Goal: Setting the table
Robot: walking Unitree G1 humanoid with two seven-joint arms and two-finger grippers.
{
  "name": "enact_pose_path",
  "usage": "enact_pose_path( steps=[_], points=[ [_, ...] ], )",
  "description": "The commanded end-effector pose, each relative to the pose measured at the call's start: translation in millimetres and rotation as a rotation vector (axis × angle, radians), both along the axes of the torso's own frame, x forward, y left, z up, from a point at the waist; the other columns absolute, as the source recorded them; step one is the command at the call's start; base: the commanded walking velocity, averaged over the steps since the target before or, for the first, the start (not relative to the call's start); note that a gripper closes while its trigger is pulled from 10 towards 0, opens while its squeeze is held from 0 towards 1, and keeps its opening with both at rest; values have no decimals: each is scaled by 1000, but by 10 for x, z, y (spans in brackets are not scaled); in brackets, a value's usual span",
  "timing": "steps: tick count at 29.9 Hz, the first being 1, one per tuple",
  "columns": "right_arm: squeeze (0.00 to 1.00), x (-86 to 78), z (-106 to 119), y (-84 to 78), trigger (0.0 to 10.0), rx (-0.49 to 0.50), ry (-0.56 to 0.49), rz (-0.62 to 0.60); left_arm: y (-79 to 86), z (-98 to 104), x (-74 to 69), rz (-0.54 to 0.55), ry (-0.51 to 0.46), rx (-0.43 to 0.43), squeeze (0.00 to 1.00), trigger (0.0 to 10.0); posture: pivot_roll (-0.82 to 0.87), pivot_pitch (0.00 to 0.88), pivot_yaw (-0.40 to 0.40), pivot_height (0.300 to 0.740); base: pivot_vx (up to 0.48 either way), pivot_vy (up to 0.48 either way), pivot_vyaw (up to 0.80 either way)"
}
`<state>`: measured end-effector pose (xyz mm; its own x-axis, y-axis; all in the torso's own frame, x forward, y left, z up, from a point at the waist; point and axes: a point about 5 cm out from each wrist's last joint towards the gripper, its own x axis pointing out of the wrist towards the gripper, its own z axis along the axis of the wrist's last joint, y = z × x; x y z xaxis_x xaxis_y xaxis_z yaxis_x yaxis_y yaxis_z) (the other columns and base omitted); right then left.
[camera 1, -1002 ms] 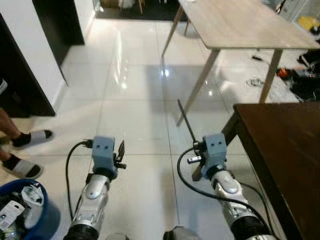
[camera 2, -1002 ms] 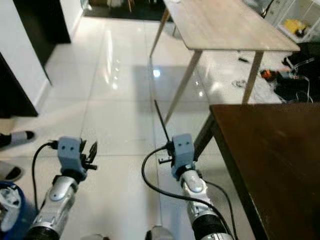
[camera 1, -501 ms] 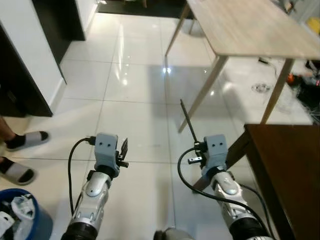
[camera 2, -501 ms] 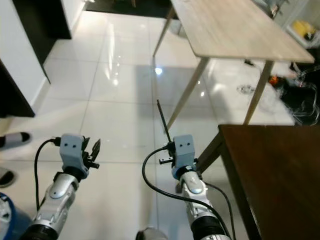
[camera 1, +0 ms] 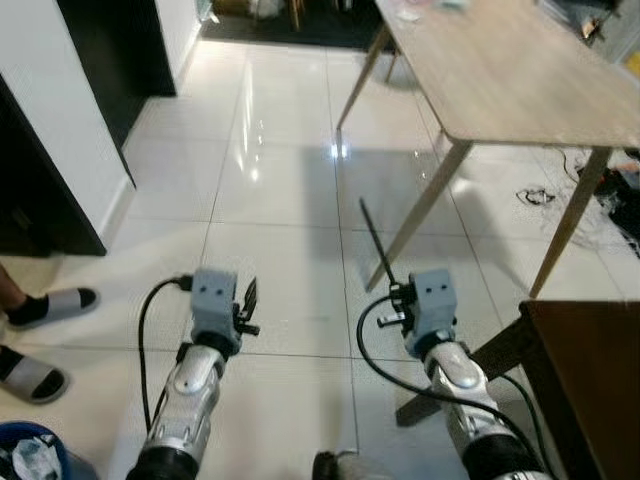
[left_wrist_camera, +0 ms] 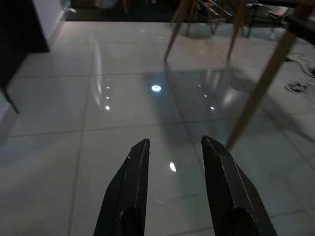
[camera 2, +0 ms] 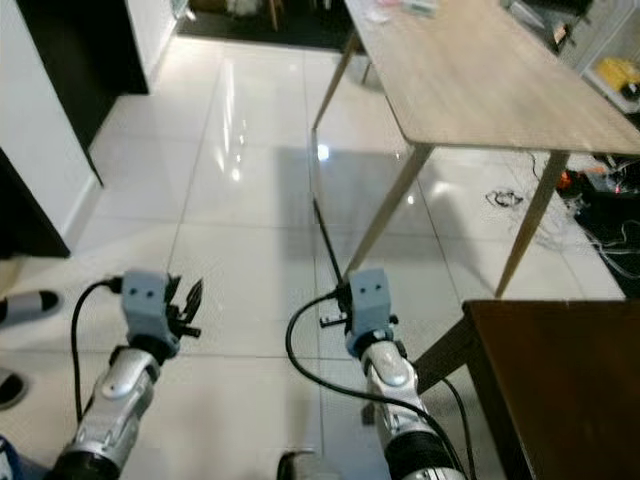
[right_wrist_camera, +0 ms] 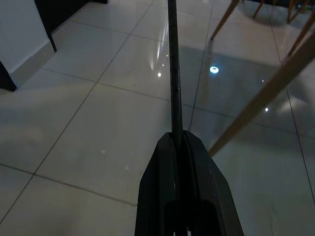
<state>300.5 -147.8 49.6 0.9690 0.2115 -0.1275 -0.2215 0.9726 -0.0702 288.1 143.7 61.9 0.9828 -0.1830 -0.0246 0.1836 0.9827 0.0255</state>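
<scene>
One thin dark chopstick [camera 1: 376, 242] is clamped in the right gripper [camera 1: 392, 288], pointing toward the light wooden table [camera 1: 500, 70] ahead. Left gripper [camera 1: 247, 298] hangs spread and empty. Likely carrying stage; next, approach that table and lay it down.

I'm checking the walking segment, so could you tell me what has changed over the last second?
Mostly the view: the camera has swung, so the dark table sits further toward the lower right and the light wooden table shows more fully. The right gripper stays shut on the thin dark stick; the left gripper stays open and empty.
</scene>
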Motion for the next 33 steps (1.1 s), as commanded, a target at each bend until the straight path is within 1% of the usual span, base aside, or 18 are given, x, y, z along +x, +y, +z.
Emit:
enact_pose_path(
  steps=[1,17,33],
  points=[
    [0,-35,-53,20,10000,11,20,1,29,-59,-44,8,27,4,0,10000,32,46,-46,740,330,0,0],
    [0,-13,-41,23,10000,-2,15,9,24,-50,-30,8,25,3,0,10000,32,27,-50,740,338,0,0],
    [0,6,-34,41,10000,-3,11,11,37,-39,-16,11,22,5,0,10000,34,26,-48,740,339,0,0]
  ],
)
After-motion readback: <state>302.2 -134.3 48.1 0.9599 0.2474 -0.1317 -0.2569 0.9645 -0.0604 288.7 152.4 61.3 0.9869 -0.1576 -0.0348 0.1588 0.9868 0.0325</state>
